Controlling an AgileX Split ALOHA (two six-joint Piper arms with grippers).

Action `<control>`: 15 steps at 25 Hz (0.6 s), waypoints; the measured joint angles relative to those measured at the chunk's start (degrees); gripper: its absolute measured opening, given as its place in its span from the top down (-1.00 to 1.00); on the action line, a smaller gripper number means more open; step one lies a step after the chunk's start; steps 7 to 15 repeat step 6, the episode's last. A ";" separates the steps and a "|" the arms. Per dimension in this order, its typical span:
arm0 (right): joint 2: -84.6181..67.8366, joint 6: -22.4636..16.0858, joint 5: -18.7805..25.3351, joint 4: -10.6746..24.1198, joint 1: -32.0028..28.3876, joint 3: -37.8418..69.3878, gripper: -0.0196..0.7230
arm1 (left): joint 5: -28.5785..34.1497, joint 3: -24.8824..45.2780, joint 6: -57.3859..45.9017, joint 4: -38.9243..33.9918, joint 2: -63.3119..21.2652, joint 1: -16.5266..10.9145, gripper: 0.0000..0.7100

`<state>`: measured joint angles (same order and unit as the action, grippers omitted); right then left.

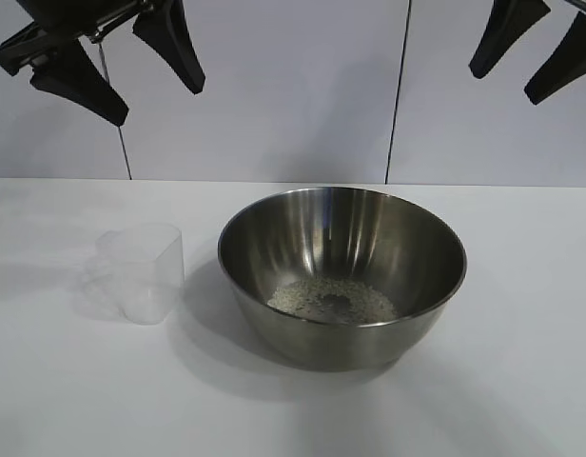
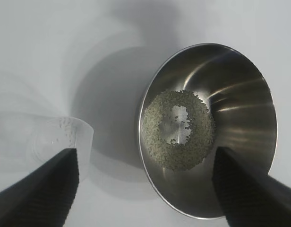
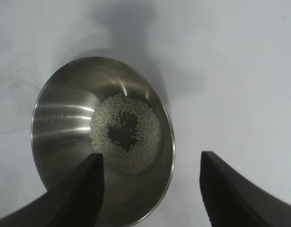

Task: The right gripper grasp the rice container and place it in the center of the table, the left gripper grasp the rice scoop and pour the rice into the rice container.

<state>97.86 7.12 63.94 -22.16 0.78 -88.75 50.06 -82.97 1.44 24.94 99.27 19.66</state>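
Observation:
The rice container (image 1: 341, 274), a shiny steel bowl, stands mid-table (image 1: 521, 381) with a ring of rice (image 1: 333, 301) on its bottom; both show again as the bowl (image 2: 240, 94) with rice (image 2: 178, 130) and the bowl (image 3: 65, 127) with rice (image 3: 126, 135). The clear plastic rice scoop (image 1: 141, 271) lies on its side to the bowl's left, apart from it, and looks empty; the scoop (image 2: 65, 137) appears near a finger. My left gripper (image 1: 155, 76) hangs high at the upper left, open and empty (image 2: 145, 175). High at the upper right, my right gripper (image 1: 507, 81) is open and empty (image 3: 152, 177).
A white panelled wall (image 1: 293, 95) stands behind the table. The bowl casts a shadow on the table toward the scoop.

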 joint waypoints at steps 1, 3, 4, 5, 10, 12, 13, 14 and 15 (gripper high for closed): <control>0.00 0.00 -0.76 0.00 0.00 0.00 -0.15 | -0.48 0.00 0.00 0.00 0.00 0.00 -0.60; 0.00 0.00 -2.24 0.00 0.00 0.00 -0.15 | -0.69 -0.04 0.00 0.00 0.00 0.00 -0.60; 0.00 0.00 -3.24 0.00 0.00 0.00 -0.15 | -0.69 -0.04 -0.07 0.00 0.00 0.00 -0.60; 0.00 0.00 -4.19 0.00 0.00 0.00 -0.15 | -0.69 -0.04 -0.06 0.00 0.00 0.00 -0.60; 0.00 0.00 -5.23 0.00 0.00 0.00 -0.15 | -0.69 -0.04 -0.06 0.00 0.00 0.00 -0.60; 0.00 0.00 -5.23 0.00 0.00 0.00 -0.15 | -0.69 -0.04 -0.06 0.00 0.00 0.00 -0.60; 0.00 0.00 -5.23 0.00 0.00 0.00 -0.15 | -0.69 -0.04 -0.06 0.00 0.00 0.00 -0.60; 0.00 0.00 -5.23 0.00 0.00 0.00 -0.15 | -0.69 -0.04 -0.06 0.00 0.00 0.00 -0.60; 0.00 0.00 -5.23 0.00 0.00 0.00 -0.15 | -0.69 -0.04 -0.06 0.00 0.00 0.00 -0.60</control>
